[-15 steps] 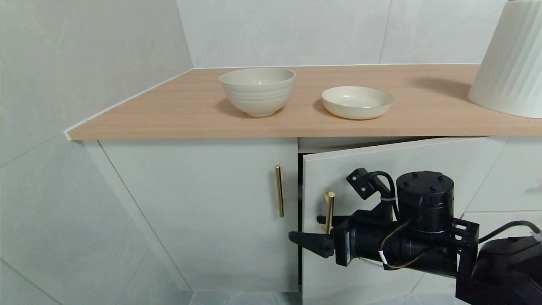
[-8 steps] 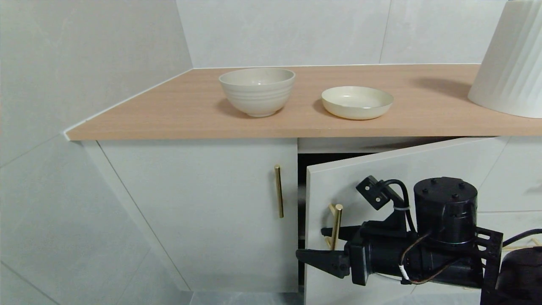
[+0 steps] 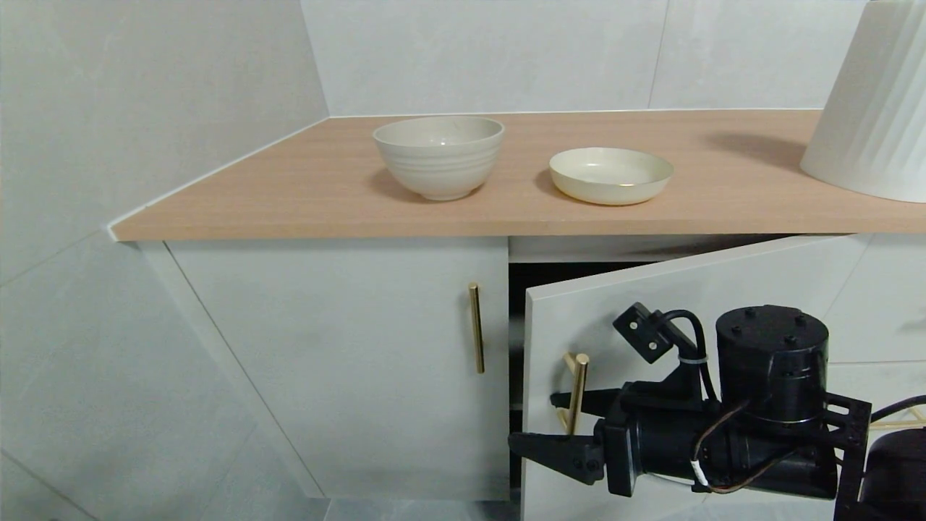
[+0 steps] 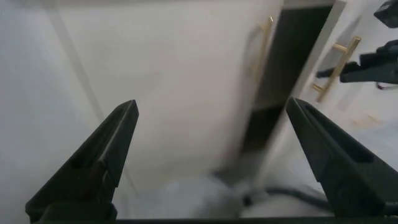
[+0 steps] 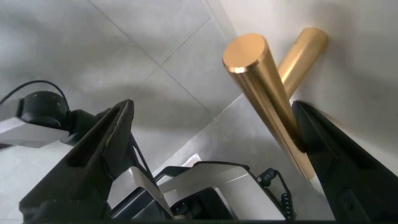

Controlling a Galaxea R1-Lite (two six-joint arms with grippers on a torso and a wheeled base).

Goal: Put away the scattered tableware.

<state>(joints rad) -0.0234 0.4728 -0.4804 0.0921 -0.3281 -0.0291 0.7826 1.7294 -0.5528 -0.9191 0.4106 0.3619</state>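
Note:
A cream ribbed bowl (image 3: 439,155) and a shallow cream dish (image 3: 610,174) stand side by side on the wooden counter (image 3: 289,206). Below them the right cabinet door (image 3: 622,304) hangs partly open. My right gripper (image 3: 535,420) is open, its fingers straddling that door's brass handle (image 3: 576,391). In the right wrist view the handle (image 5: 267,93) lies against one finger, with a wide gap to the other. My left gripper (image 4: 211,106) is open and holds nothing, low in front of the left cabinet door (image 4: 168,81).
The left door (image 3: 347,347) is shut, with its own brass handle (image 3: 475,327). A dark gap (image 3: 515,289) shows between the doors. A tall white ribbed object (image 3: 868,101) stands on the counter's right end. Tiled walls close the corner on the left and behind.
The right door has swung further open. My right gripper has moved back with the handle between its fingers. Bowl and dish have not moved.

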